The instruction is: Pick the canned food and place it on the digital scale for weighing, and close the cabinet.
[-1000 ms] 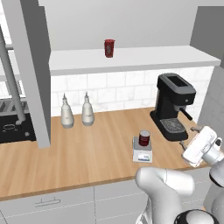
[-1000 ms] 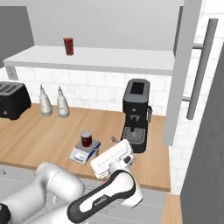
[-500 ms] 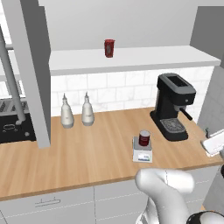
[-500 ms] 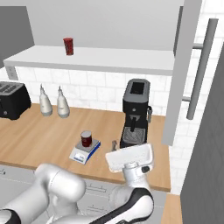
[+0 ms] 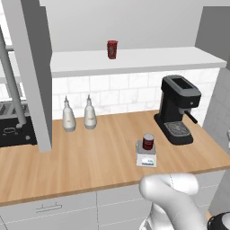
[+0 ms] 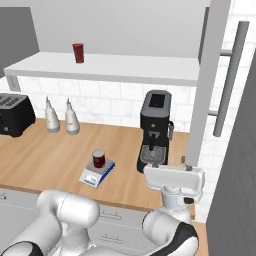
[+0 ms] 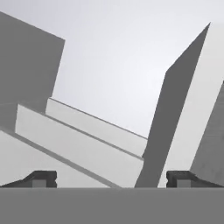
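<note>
No brand, label or readable writing can be made out on anything; nearest the cameras, the gripper [image 7: 111,179] is seen in the hand view with its jaws spread wide and nothing between them, aimed up at the open door of the cabinet [image 7: 175,127]; in the right base view the white hand [image 6: 174,180] is held over the worktop's [image 6: 45,155] front edge, just right of the coffee machine [image 6: 155,127], having swung rightward since a second ago, when it hung close to the digital scale [image 6: 97,173]; the canned food [image 6: 99,158] is found standing upright on the scale, well apart from the jaws to their left; farther back, two white bottles [image 5: 79,114] and a toaster [image 6: 15,114] are set by the tiled wall; the cabinet door [image 6: 222,80] is left open; a red cup [image 5: 112,49] is seen on the cabinet shelf [image 5: 134,59].
</note>
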### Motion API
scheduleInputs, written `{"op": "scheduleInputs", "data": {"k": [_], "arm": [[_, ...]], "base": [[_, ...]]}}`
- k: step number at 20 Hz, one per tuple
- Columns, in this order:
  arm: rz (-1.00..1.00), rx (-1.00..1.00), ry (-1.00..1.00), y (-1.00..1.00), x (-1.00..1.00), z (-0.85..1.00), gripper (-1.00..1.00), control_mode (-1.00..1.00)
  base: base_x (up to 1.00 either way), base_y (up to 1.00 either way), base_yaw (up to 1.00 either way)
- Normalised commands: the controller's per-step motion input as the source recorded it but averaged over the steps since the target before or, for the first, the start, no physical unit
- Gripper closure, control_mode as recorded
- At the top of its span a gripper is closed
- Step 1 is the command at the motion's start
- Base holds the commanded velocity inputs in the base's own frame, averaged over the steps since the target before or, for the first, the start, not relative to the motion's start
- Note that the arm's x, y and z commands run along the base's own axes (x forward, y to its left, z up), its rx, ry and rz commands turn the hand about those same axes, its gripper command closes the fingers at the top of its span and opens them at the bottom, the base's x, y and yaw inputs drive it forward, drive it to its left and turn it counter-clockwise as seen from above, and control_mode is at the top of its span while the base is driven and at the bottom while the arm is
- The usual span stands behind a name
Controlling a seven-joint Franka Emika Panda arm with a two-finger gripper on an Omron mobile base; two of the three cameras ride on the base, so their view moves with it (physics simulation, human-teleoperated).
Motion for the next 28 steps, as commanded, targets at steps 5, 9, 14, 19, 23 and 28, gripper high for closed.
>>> {"op": "scheduleInputs", "data": {"k": [5,9,14,19,23,28], "arm": [[0.00,0.12,-0.07,-0.89,0.00,-0.03,-1.00,-1.00],[0.00,0.08,-0.20,-0.87,-0.18,0.03,-1.00,-1.00],[-0.06,0.02,-0.04,-0.65,-0.11,0.25,-1.00,-1.00],[-0.07,0.00,0.00,-0.41,-0.27,0.50,-1.00,-1.00],[-0.01,-0.11,0.00,0.01,-0.44,0.85,-1.00,-1.00],[0.00,-0.23,0.03,0.33,-0.03,1.00,-1.00,-1.00]], "base": [[0.00,0.00,0.00],[0.00,0.00,0.00],[0.00,0.00,0.00],[0.00,0.00,0.00],[0.00,0.00,0.00],[0.00,0.00,0.00]]}}
